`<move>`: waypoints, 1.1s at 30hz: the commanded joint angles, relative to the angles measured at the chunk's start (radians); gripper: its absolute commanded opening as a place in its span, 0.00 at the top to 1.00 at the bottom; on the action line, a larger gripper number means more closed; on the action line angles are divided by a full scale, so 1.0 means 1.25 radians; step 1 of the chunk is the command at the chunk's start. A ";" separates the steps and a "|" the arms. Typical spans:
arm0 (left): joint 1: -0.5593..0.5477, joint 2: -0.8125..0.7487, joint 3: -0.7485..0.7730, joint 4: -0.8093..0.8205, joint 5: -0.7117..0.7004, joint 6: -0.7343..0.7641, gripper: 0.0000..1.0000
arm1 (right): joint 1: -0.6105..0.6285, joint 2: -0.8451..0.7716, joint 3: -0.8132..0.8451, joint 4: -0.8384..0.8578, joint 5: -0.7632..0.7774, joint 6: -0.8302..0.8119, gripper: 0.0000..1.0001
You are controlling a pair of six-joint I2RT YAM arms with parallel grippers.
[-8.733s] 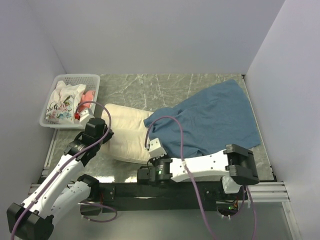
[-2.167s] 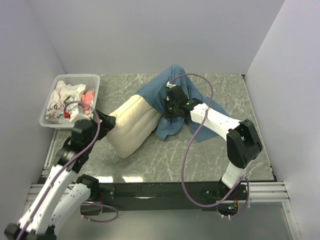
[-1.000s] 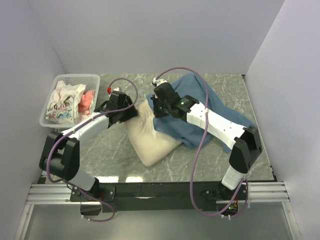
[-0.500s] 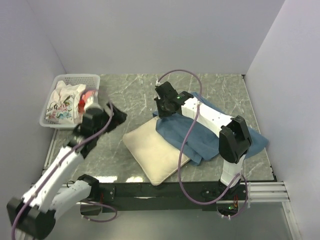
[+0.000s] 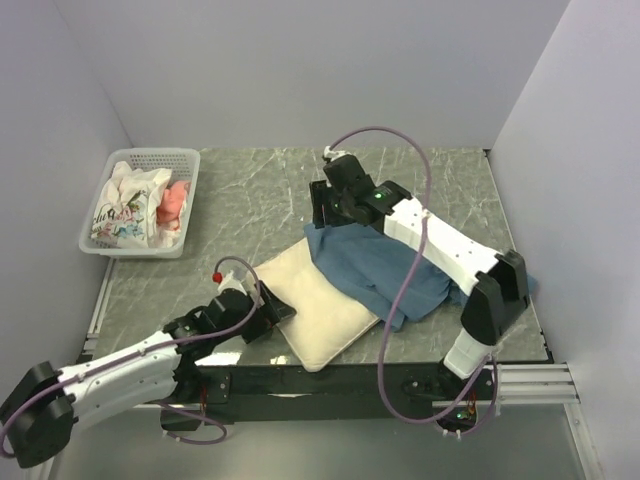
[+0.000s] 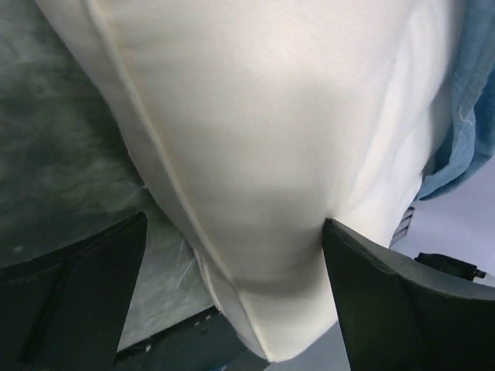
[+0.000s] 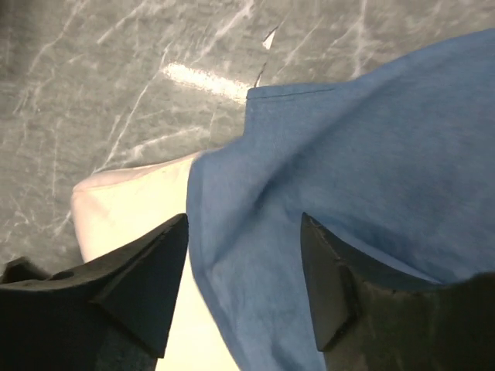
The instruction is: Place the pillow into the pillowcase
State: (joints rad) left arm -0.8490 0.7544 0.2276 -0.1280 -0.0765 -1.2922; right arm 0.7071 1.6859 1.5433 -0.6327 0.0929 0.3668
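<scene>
The cream pillow [image 5: 312, 308] lies slanted near the table's front edge, its near corner [image 6: 263, 154] reaching past the edge. The dusty-blue pillowcase [image 5: 385, 268] lies crumpled over the pillow's right side and spreads to the right. My left gripper [image 5: 272, 310] is low at the pillow's near-left end. Its jaws [image 6: 233, 220] are open wide with the pillow's corner between them; the right finger [image 6: 387, 294] touches it. My right gripper [image 5: 322, 208] hovers over the pillowcase's far-left corner. It [image 7: 244, 217] is open, with blue cloth [image 7: 371, 154] lying loose below.
A white basket [image 5: 140, 160] stands at the back left, holding a white printed cloth [image 5: 122, 208] and pink fabric [image 5: 175, 200]. Grey walls close in the marble table [image 5: 250, 190] on three sides. A purple cable [image 5: 400, 135] arcs above the right arm.
The left arm swung from the back left down to the pillow's near end, its jaws wide. The right gripper opened and let go of the pillowcase. The pillow shifted slightly.
</scene>
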 commanded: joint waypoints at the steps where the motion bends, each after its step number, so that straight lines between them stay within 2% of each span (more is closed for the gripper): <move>1: -0.015 0.085 -0.051 0.310 -0.034 -0.071 0.01 | 0.036 -0.124 -0.034 0.004 0.092 0.005 0.26; 3: -0.013 0.153 -0.036 0.353 -0.054 -0.062 0.01 | 0.049 -0.190 -0.096 0.004 0.142 0.024 0.24; 6: 0.010 0.198 0.031 0.322 -0.101 -0.018 0.46 | 0.075 -0.301 -0.228 0.032 0.170 0.046 0.23; 7: 0.050 0.195 0.042 0.310 -0.102 -0.009 0.79 | 0.080 -0.331 -0.264 0.036 0.177 0.053 0.23; 9: 0.111 0.158 0.058 0.283 -0.065 0.010 0.99 | 0.092 -0.416 -0.374 0.057 0.163 0.069 0.23; 11: 0.177 0.115 0.067 0.272 -0.026 0.042 0.99 | 0.132 -0.463 -0.463 0.083 0.151 0.070 0.23; 14: 0.202 0.089 0.126 0.186 -0.030 0.084 0.99 | 0.185 -0.491 -0.526 0.077 0.187 0.091 0.23; 18: 0.204 0.092 0.185 0.134 -0.031 0.106 0.99 | 0.233 -0.457 -0.565 0.116 0.203 0.098 0.23; 22: 0.205 0.102 0.208 0.107 -0.032 0.116 0.99 | 0.255 -0.409 -0.544 0.126 0.218 0.083 0.24; 26: 0.207 0.097 0.228 0.082 -0.033 0.123 0.99 | 0.235 -0.368 -0.530 0.105 0.296 0.074 0.24; 33: 0.208 0.083 0.239 0.058 -0.038 0.129 0.99 | 0.147 -0.329 -0.530 0.113 0.296 0.042 0.27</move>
State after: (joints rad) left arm -0.5991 0.8936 0.4580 -0.0971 -0.0837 -1.1542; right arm 0.9379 1.2560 0.8471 -0.5232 0.4068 0.4442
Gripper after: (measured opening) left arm 0.078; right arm 0.746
